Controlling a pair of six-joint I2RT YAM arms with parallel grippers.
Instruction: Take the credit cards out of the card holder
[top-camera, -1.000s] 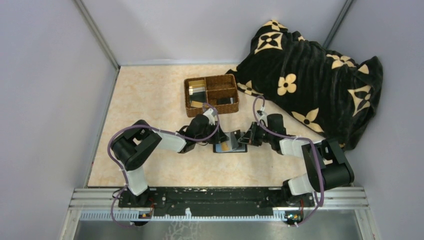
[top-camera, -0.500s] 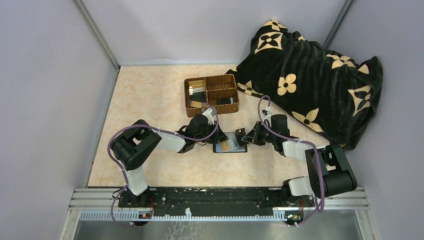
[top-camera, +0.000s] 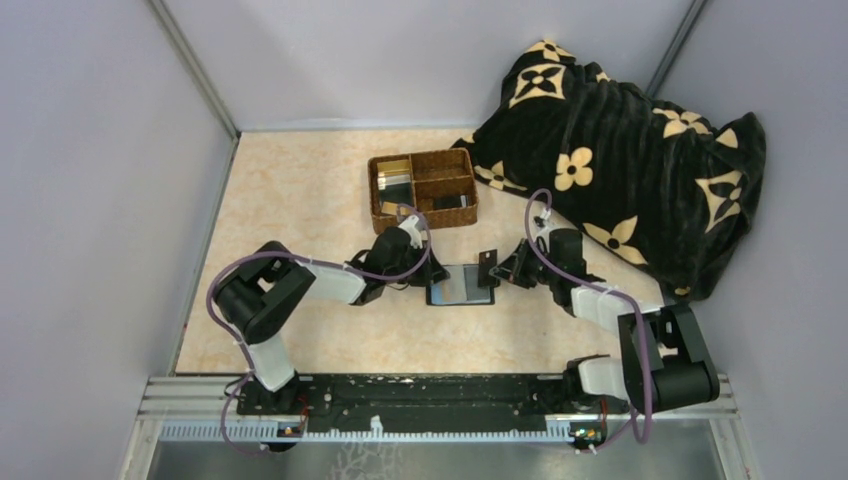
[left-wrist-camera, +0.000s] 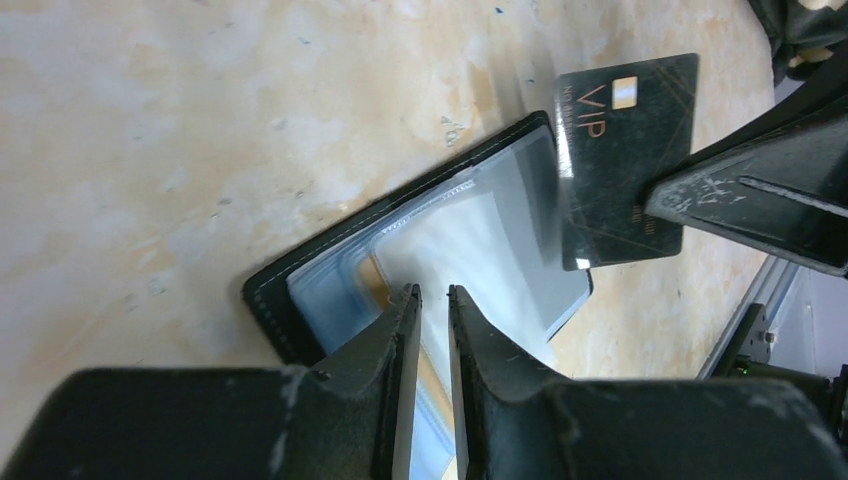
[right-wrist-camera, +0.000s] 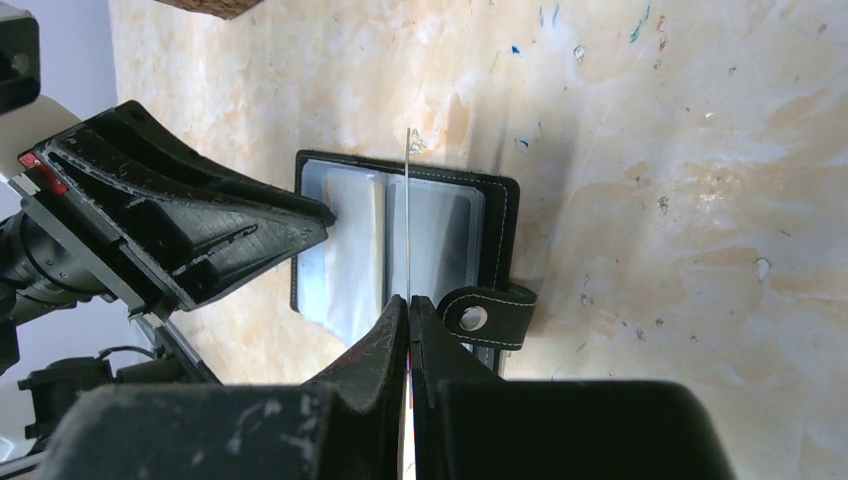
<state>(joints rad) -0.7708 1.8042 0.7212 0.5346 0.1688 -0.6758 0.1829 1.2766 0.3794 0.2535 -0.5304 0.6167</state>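
Observation:
The black card holder (top-camera: 461, 286) lies open on the table, its clear grey sleeves facing up; it also shows in the left wrist view (left-wrist-camera: 330, 290) and the right wrist view (right-wrist-camera: 495, 215). My right gripper (top-camera: 499, 268) is shut on a dark card marked VIP (left-wrist-camera: 625, 160) and holds it clear of the holder, just above its right half. The right wrist view shows that card edge-on (right-wrist-camera: 408, 220). My left gripper (left-wrist-camera: 432, 292), jaws almost together, is over the holder's left half. An orange card edge (left-wrist-camera: 372, 272) shows under the sleeves.
A brown wicker divided tray (top-camera: 465, 212) stands behind the holder with several cards in its compartments. A black blanket with cream flowers (top-camera: 620, 150) fills the back right. Grey walls close in the table on the left and at the back.
My right gripper has drawn the dark card out of the holder and lifted it up and to the right. The left gripper is drawing back to the left over the holder.

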